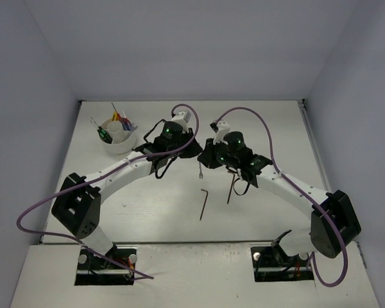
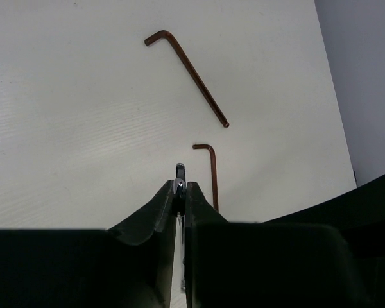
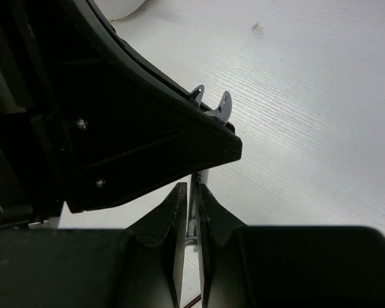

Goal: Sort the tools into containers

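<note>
Silver wrench (image 3: 223, 106) pinched by left gripper (image 2: 179, 189) and right gripper (image 3: 192, 190) over open table (image 2: 83, 96), hex keys (image 2: 192, 70) nearby.

The left pincer (image 2: 180, 190) was closed, its dark fingers (image 2: 155, 208) pinching a thin silver metal tool (image 2: 179, 171), seen edge-on and possibly a wrench. Just right of it a short dark brown L-shaped hex key (image 2: 213, 174) lay on the white surface (image 2: 70, 115). A longer dark brown L-shaped hex key (image 2: 194, 74) lay farther off, slanted, apart from the short one. A pale grey wall (image 2: 366, 77) bordered the surface at right.
</note>
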`<action>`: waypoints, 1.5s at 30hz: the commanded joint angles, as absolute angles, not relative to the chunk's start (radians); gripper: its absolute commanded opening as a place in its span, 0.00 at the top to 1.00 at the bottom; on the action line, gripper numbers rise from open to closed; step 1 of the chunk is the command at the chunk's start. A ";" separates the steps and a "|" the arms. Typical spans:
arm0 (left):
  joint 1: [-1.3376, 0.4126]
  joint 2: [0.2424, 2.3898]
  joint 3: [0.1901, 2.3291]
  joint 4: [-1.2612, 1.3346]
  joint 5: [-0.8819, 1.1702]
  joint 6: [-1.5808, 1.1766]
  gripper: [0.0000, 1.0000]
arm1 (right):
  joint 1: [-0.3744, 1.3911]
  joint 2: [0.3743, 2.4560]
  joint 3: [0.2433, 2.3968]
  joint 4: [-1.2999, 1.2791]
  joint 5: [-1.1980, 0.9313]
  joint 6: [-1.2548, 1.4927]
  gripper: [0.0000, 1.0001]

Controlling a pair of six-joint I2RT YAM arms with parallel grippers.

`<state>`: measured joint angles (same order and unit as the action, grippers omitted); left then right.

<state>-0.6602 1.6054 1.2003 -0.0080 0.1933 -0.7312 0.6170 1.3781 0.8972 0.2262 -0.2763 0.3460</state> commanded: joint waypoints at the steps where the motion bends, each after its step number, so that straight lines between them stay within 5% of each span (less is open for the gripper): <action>1: -0.667 1.568 1.246 0.038 0.162 -0.654 1.00 | 0.623 1.350 0.900 0.321 -0.288 0.351 1.00; 3: -0.667 1.561 1.247 0.027 0.148 -0.634 1.00 | 0.623 1.353 0.900 0.321 -0.288 0.350 0.99; 5: -0.664 1.540 1.255 -0.014 0.090 -0.563 1.00 | 0.622 1.355 0.903 0.319 -0.291 0.345 0.62; 10: -0.651 1.504 1.327 -0.167 -0.097 -0.353 1.00 | 0.609 1.335 0.892 0.310 -0.272 0.336 0.43; 15: -0.511 1.447 1.390 -0.260 -0.237 -0.111 1.00 | 0.575 1.297 0.863 0.271 -0.241 0.313 0.41; 24: -0.223 1.487 1.411 -0.126 -0.137 0.078 1.00 | 0.519 1.264 0.816 0.246 -0.260 0.291 0.41; 45: -0.149 1.738 1.363 0.172 -0.099 0.254 1.00 | 0.426 1.254 0.793 0.202 -0.289 0.268 0.41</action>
<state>-0.1582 1.7588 1.3575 0.0269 -0.1269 0.2081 0.4267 1.2545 0.7784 0.1667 -0.2787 0.2829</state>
